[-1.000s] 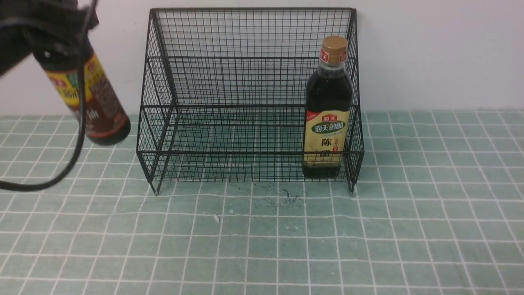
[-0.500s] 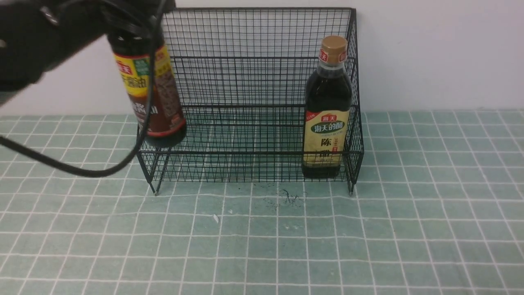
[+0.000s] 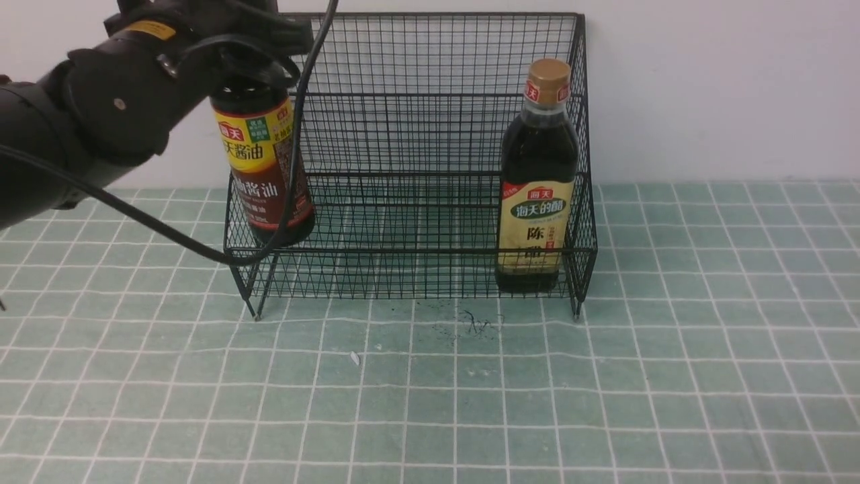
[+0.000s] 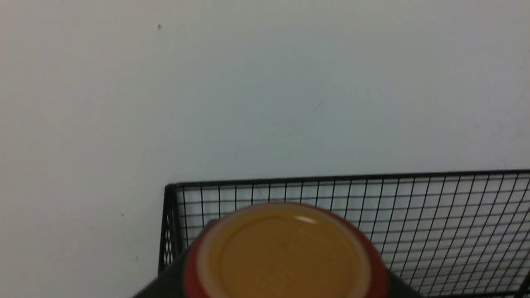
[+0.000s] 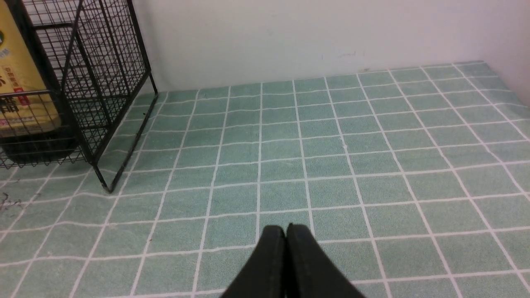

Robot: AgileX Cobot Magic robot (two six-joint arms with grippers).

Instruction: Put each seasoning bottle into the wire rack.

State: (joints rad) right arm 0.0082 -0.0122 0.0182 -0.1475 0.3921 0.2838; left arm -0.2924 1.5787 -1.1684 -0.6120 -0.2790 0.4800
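The black wire rack [image 3: 410, 134] stands against the wall. The larger tan-capped bottle [image 3: 537, 175] stands upright in its right end and also shows in the right wrist view [image 5: 20, 82]. My left gripper [image 3: 250, 64] is shut on the neck of the slim bottle with the yellow-brown label [image 3: 267, 175]. It holds that bottle upright at the rack's left end, with the base just above the front rail. The bottle's red-brown cap [image 4: 285, 252] shows low in the left wrist view, with the rack's top edge [image 4: 414, 215] behind it. My right gripper [image 5: 285, 228] is shut and empty over the cloth, right of the rack [image 5: 107, 70].
A green checked cloth [image 3: 605, 403] covers the table, and a white wall stands behind it. The left arm's black cable [image 3: 168, 235] hangs across the rack's front left corner. Dark smudges [image 3: 474, 323] mark the cloth in front of the rack.
My left arm has carried the slim bottle rightward, from left of the rack to its left end. The bottle has gone from tilted to upright. The tan-capped bottle has not moved.
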